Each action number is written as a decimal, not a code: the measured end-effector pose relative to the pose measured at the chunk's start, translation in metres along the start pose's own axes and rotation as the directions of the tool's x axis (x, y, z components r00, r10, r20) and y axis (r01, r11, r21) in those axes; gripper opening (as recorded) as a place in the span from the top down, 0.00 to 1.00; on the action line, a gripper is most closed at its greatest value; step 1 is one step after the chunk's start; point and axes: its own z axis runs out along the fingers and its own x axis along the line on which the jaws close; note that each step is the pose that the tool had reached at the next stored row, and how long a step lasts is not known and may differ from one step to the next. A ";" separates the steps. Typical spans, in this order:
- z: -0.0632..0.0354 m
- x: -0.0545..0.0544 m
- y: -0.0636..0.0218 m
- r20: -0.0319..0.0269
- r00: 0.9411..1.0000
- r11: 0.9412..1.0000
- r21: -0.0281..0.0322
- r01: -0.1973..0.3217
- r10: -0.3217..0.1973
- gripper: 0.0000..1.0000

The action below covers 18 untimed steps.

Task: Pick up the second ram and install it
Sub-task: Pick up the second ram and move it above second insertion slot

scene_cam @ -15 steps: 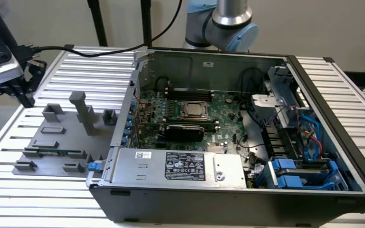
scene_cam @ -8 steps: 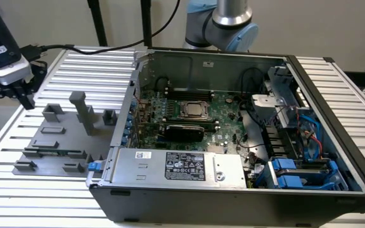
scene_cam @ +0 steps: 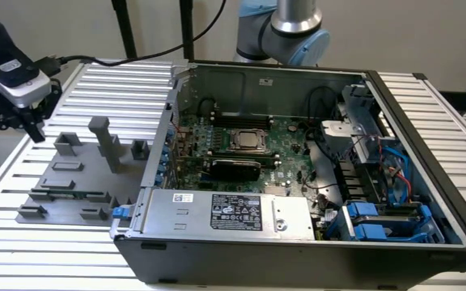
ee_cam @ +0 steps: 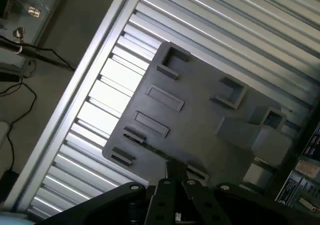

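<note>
Task is judged barely begun: nothing is gripped and nothing is being seated. At the exterior view's far left, the black-and-white robot gripper (scene_cam: pixel 36 130) (ee_cam: pixel 173 169) is held above the ribbed aluminium table (scene_cam: pixel 79 254), its claw pressed together on nothing. Lower and to the right, the flat grey plastic fixture plate (scene_cam: pixel 55 182) (ee_cam: pixel 200 130) is laid on the table. The second ram (scene_cam: pixel 68 195), a thin green circuit-board stick, is lodged in a groove near the plate's front edge, well apart from the gripper and untouched. Grey upright blocks (scene_cam: pixel 104 142) are carried by the same plate; its other recesses look unfilled. Further right, the open dark steel computer case (scene_cam: pixel 298 254) is packed with a green motherboard (scene_cam: pixel 290 136), a silver CPU socket (scene_cam: pixel 249 140), a black expansion card (scene_cam: pixel 233 167), a silver labelled power supply (scene_cam: pixel 225 212) and, at far right, blue drive caddies (scene_cam: pixel 378 221). Whether any stick is seated in the black memory slots (scene_cam: pixel 241 116) cannot be told. Pick-up and installing are both left to do.
</note>
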 end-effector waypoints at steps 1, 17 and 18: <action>0.0007 0.000 0.0000 -0.001 1.000 1.000 0.000 0.018 -0.018 0.89; 0.0141 0.000 -0.0007 -0.015 0.953 0.953 -0.005 0.303 -0.303 0.89; 0.0150 0.000 -0.0007 -0.016 0.947 0.947 -0.006 0.320 -0.320 0.89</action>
